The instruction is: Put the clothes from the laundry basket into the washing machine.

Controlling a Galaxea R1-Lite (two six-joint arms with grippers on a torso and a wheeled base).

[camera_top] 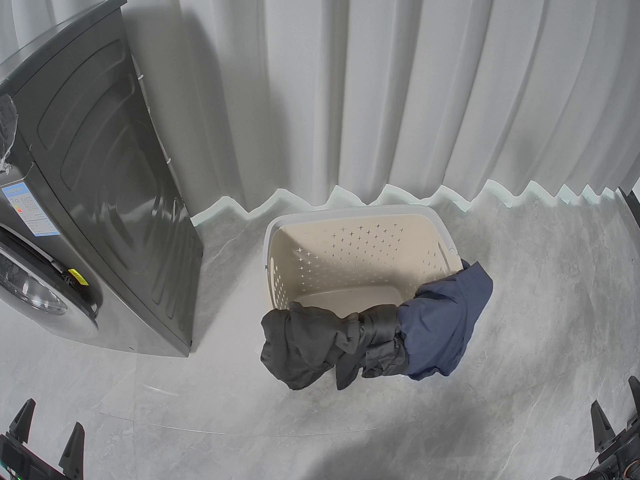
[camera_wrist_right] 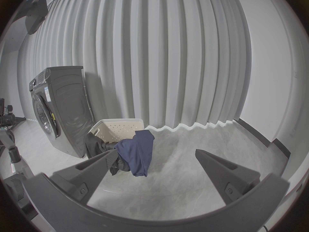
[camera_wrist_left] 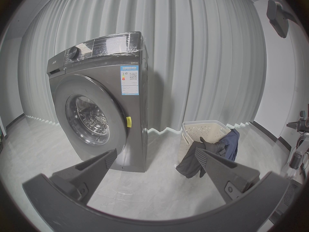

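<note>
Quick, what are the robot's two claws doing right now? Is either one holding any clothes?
Left gripper: open, holding nothing.
Right gripper: open, holding nothing.

1. This is a staged laundry corner in a test room rather than a lived-in home.
2. A grey front-load washer (camera_wrist_left: 96,113) stands on the floor, with film (camera_wrist_left: 106,45) over its top and a label (camera_wrist_left: 129,80) on its front.
3. A cream basket (camera_top: 353,209) sits near it, with clothes (camera_top: 373,341) draped over its rim.
4. A white pleated curtain (camera_top: 373,81) runs along the whole back.
5. The floor (camera_top: 533,341) is grey and stone-look, and the side wall is plain white with a dark skirting (camera_wrist_right: 257,136).
6. A dark device (camera_wrist_left: 277,13) hangs high on the side wall. It is perhaps a camera.
</note>
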